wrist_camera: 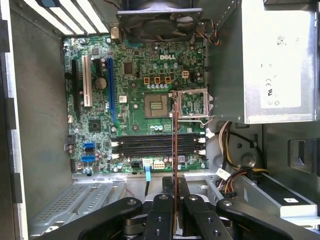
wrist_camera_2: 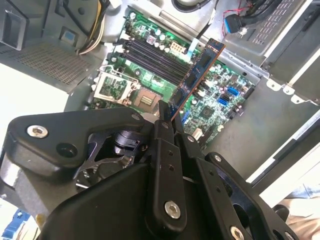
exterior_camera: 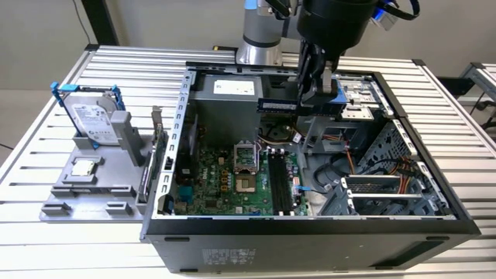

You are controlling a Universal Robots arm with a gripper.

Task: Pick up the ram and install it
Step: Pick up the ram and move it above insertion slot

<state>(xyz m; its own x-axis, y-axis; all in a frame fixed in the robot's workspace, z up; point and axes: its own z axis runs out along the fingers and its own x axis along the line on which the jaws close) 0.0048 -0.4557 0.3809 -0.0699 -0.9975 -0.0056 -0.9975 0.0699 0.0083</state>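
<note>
My gripper (exterior_camera: 304, 102) hangs over the open computer case (exterior_camera: 310, 224), shut on the ram (exterior_camera: 277, 104), a narrow bluish stick that juts toward the exterior view's left. The stick is well above the motherboard (exterior_camera: 225, 180). In the second wrist view the ram (wrist_camera_2: 198, 72) runs out from between the fingers, and the gripper (wrist_camera_2: 167, 119) pinches its near end. In the first wrist view the ram (wrist_camera: 174, 142) shows edge-on, crossing the black memory slots (wrist_camera: 150, 145) at a right angle, held by the gripper (wrist_camera: 174, 189). The memory slots (exterior_camera: 280, 185) lie beside the CPU socket (exterior_camera: 244, 160).
A silver hard drive with blue brackets (exterior_camera: 93, 119) and a small square chip (exterior_camera: 83, 168) rest on a grey holder (exterior_camera: 85, 203) outside the case. Inside are a power supply (wrist_camera: 272, 60), a fan (wrist_camera: 157, 22), drive cages (exterior_camera: 380, 192) and loose cables (wrist_camera: 227, 145).
</note>
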